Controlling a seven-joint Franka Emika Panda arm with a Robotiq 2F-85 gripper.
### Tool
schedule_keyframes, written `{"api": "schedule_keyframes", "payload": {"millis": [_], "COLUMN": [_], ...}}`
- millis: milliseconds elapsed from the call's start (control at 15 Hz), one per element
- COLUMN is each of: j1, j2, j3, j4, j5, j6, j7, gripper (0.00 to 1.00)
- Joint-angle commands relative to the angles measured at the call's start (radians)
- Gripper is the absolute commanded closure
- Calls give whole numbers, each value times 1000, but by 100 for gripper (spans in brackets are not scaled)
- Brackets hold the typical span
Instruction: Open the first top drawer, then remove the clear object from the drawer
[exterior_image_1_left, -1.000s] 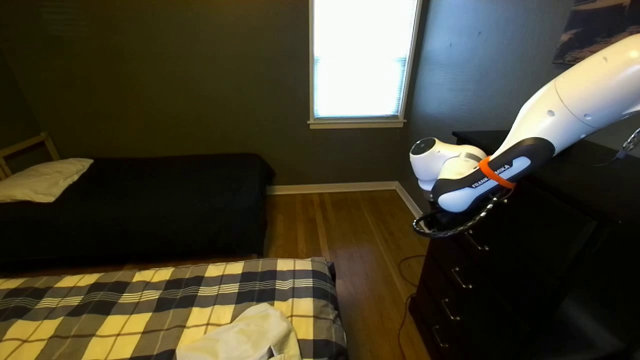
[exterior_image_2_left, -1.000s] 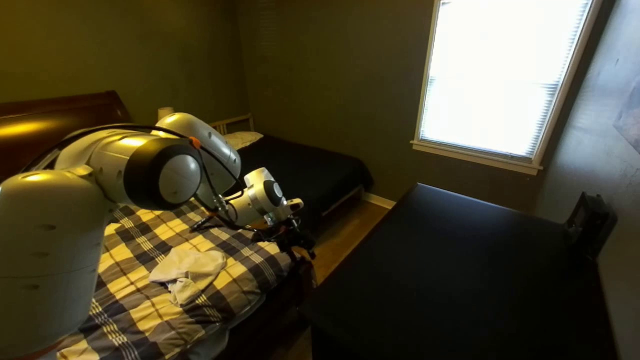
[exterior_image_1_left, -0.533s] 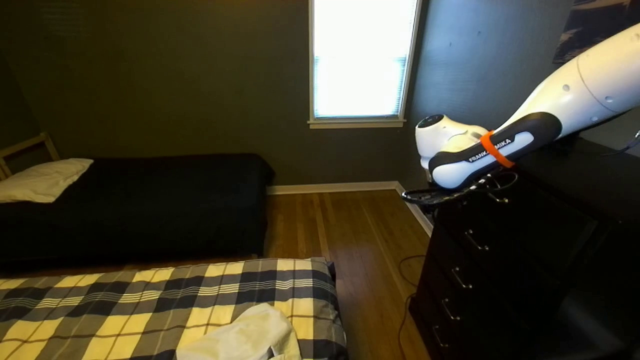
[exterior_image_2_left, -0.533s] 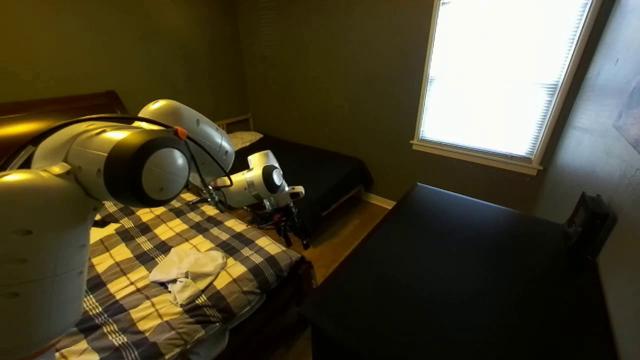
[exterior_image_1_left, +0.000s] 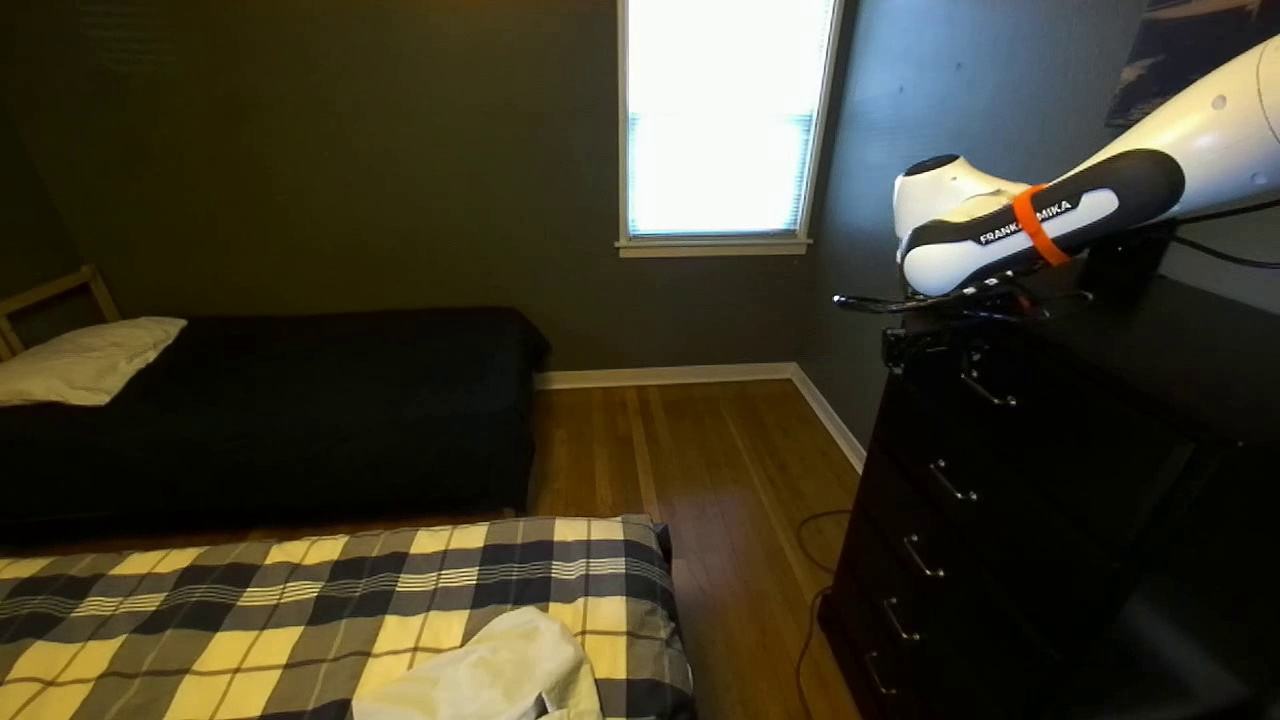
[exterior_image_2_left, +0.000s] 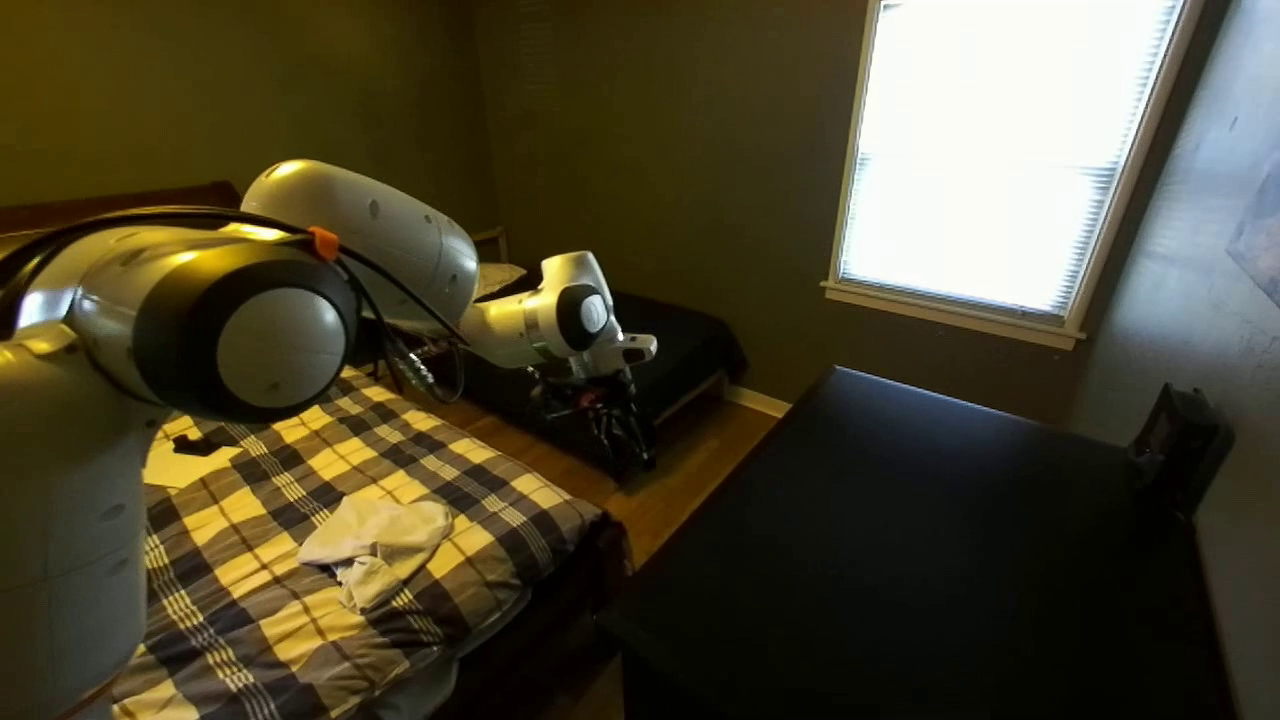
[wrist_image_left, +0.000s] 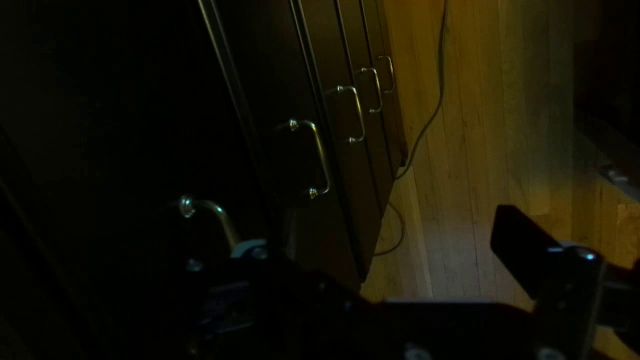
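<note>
My black metal two-fingered end effector (wrist_image_left: 390, 230) stands wide open, with nothing between its fingers (wrist_image_left: 520, 250). Just beside one of them is the thin, curved silver metal handle (wrist_image_left: 225, 220) of the drawer I want; its far end is hidden there, so I cannot tell whether we touch. In both exterior views my black-trimmed white arm (exterior_image_1_left: 1090, 200) has risen over the last second, and in an exterior view that handle (exterior_image_1_left: 988, 390), mostly covered before, now shows nearly whole. I take this as the approach, with gripping and pulling left to do. The dark-fronted wooden top drawer (exterior_image_1_left: 1065, 425) looks shut in the tall black-brown dresser (exterior_image_2_left: 930, 560); the clear object shows in no view and presumably lies inside. The wrist view gives me four lower silver metal handles (wrist_image_left: 359, 112) stepping down toward the brown plank floor (wrist_image_left: 465, 200). In an exterior view I see the dresser's top instead, with a black boxy object (exterior_image_2_left: 1183, 450) on it, but no handles.
</note>
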Motion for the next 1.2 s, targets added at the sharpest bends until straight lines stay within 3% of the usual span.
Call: {"api": "schedule_keyframes", "payload": {"millis": [0, 333, 867, 1133], "j1": [-7, -20, -76, -107], "j2": [4, 24, 99, 143], "j3": [-10, -13, -38, -44], "j4": [8, 27, 97, 109], "j5": [5, 11, 29, 59], "j6": [6, 19, 32, 92], "j7": [-15, -41, -201, -269], "gripper": [0, 0, 0, 0]}}
